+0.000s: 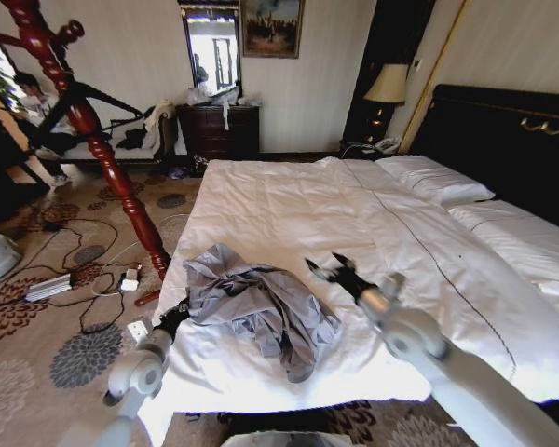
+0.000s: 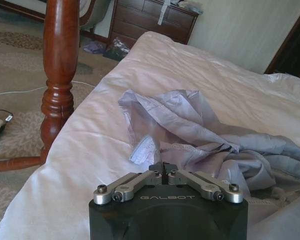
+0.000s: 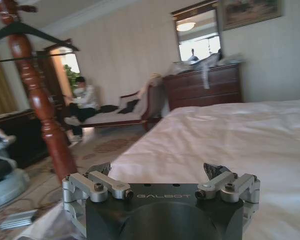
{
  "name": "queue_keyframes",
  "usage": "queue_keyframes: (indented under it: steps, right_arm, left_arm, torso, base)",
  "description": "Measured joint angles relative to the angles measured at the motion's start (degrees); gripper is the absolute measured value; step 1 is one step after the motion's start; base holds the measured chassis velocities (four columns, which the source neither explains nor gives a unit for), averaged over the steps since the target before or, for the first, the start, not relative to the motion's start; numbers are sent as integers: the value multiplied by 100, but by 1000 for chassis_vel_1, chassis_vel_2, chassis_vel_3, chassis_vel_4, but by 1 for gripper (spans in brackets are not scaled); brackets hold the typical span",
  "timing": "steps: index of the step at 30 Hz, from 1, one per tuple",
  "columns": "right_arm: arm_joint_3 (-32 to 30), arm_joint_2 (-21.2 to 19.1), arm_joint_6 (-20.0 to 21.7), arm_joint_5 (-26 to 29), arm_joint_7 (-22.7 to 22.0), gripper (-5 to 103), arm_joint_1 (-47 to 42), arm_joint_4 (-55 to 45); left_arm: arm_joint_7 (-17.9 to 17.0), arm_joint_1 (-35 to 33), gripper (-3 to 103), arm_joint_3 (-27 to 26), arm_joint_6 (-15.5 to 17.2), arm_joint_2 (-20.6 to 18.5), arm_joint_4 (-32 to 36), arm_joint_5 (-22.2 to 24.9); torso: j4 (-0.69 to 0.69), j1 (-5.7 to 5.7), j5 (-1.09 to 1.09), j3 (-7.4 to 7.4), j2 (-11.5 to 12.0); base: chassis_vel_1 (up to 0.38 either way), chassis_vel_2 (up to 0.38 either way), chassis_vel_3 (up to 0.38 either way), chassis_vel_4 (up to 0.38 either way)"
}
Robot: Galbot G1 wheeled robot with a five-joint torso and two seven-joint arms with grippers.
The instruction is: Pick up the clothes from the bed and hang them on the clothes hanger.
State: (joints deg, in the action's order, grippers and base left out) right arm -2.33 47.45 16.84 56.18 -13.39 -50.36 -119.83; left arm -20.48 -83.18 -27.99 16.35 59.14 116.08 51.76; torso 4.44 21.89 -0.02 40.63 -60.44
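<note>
The clothes [image 1: 261, 303] are a crumpled blue-grey garment lying on the near left part of the white bed [image 1: 289, 200]. My left gripper [image 1: 175, 318] sits at the garment's near left edge. In the left wrist view the clothes [image 2: 200, 130] spread just ahead of the left gripper [image 2: 163, 168], which is shut, its tips at the fabric's edge. My right gripper [image 1: 326, 264] hovers open over the sheet just right of the garment; the right gripper [image 3: 157, 172] has nothing between its fingers. The black clothes hanger [image 1: 93, 96] hangs on the wooden stand; the hanger [image 3: 25, 31] is up high.
The red-brown coat stand post [image 1: 121, 177] rises beside the bed's left edge. Cables and power strips [image 1: 121, 279] lie on the patterned carpet. A dark dresser [image 1: 219, 130] and mirror stand at the back wall. Pillows [image 1: 433, 182] and the black headboard [image 1: 503, 140] are at right.
</note>
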Motion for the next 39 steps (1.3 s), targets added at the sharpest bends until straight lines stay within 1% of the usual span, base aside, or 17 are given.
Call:
queue_keyframes:
  steps: [2,3,4,5,7,8,10,12,14,17,23,24,27,32,34,37,39]
  right_arm:
    - [386,78,5,-2,11,100,333,156]
    - [883,168,7,-56,64,100,725,374]
    - [1063,204,7,-89,90,100,862,472]
    - [1063,204,7,-89,90,100,862,472]
    - [1564,306,9,-165,162,100,1231,754]
    - [1564,306,9,-165,162,100,1231,754]
    - [1827,331,13,-177,218,100,1440,853]
    - [2419,321,12,-195,405,100,1898,1022]
    - [2586,317,2,-208,473,100,2041,1081]
    - [3150,453,-41,-179,673,100,2513,1386]
    - [3527,753,-50,-193,758,103,2835,1769]
    - [3632,877,-51,-201,772,96,2906,1927]
    - [3801,1198,-52,-208,784,90,2959,2313]
    - [3855,1439,-52,-193,790,86,2959,2580]
    - [3901,1663,-51,-220,800,86,2967,2771]
    - [3939,1931,-91,-397,829,86,2963,3079]
    - [3963,2085,-166,-621,871,86,2949,3348]
  left_arm:
    - [17,-10,0,0,-3,-12,-5,-3]
    - [37,-30,0,2,-8,-40,-4,-5]
    - [42,-35,0,10,-9,-48,3,-5]
    - [42,-35,0,10,-9,-48,3,-5]
    - [52,-55,0,39,-11,-70,66,-5]
    - [52,-55,0,39,-11,-70,66,-5]
    - [68,-72,0,50,-11,-84,101,-4]
    - [114,-125,0,53,-15,-128,135,-6]
    - [130,-145,0,48,-20,-146,139,-10]
    - [201,-210,0,-22,-35,-172,146,-28]
    - [222,-257,0,-79,-59,-179,155,-16]
    - [224,-269,0,-87,-64,-190,188,-5]
    - [219,-276,0,-135,-68,-206,267,68]
    - [216,-283,0,-178,-72,-219,301,136]
    - [216,-295,0,-177,-78,-232,310,148]
    - [218,-292,0,-169,-79,-243,316,151]
    - [213,-278,0,-170,-79,-256,329,183]
  torso:
    - [2,-1,0,-1,0]
    - [3,-1,1,0,0]
    - [2,-1,0,-1,0]
    - [2,-1,0,-1,0]
    - [3,-1,1,-1,0]
    - [3,-1,1,-1,0]
    - [4,-1,2,-1,0]
    - [1,-1,1,-1,0]
    - [2,-1,1,-1,0]
    - [3,-2,1,-1,-1]
    - [1,-2,0,-1,-1]
    - [2,-2,1,-1,-1]
    - [2,-2,1,-1,-1]
    - [2,-2,1,-1,-1]
    - [3,-2,0,-1,-1]
    - [-1,-2,1,-1,-1]
    - [1,-2,1,-1,-1]
  base:
    - [0,0,0,0]
    - [0,0,0,0]
    - [0,0,0,0]
    - [0,0,0,0]
    - [0,0,0,0]
    - [0,0,0,0]
    - [0,0,0,0]
    - [0,0,0,0]
    - [0,0,0,0]
    - [0,0,0,0]
    - [0,0,0,0]
    - [0,0,0,0]
    - [0,0,0,0]
    - [0,0,0,0]
    - [0,0,0,0]
    - [0,0,0,0]
    - [0,0,0,0]
